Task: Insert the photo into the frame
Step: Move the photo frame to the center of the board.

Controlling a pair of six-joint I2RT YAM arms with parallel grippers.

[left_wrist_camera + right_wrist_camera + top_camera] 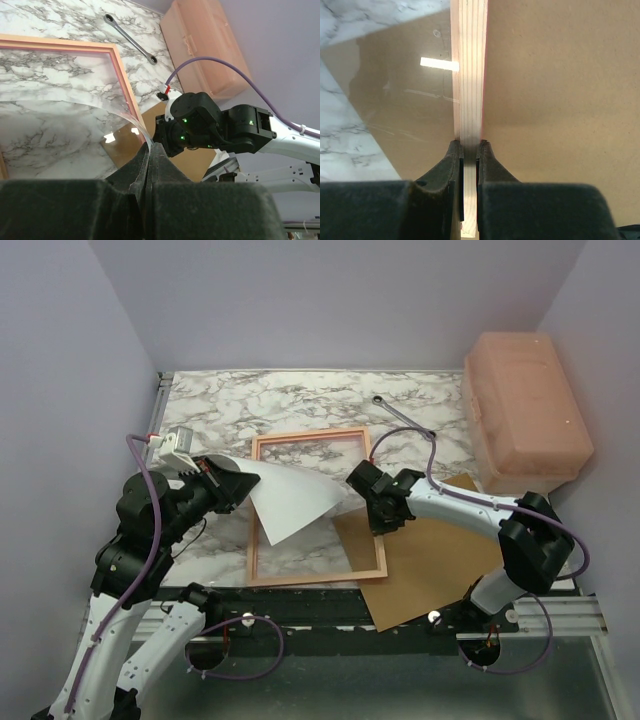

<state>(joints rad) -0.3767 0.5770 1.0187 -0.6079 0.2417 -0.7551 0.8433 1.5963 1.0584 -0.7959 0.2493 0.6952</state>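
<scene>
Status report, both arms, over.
Left gripper shut on the photo, white side up, curled above the frame. Right gripper shut on the frame's right rail. Brown backing panel lies under that side.

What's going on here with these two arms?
The left gripper holds a white-backed glossy print, bowed, above a thin pink-faced rectangular frame lying wood side up on the marble table. The right gripper pinches the frame's right rail, which lies over a brown fibreboard panel. The print is not in yet.
</scene>
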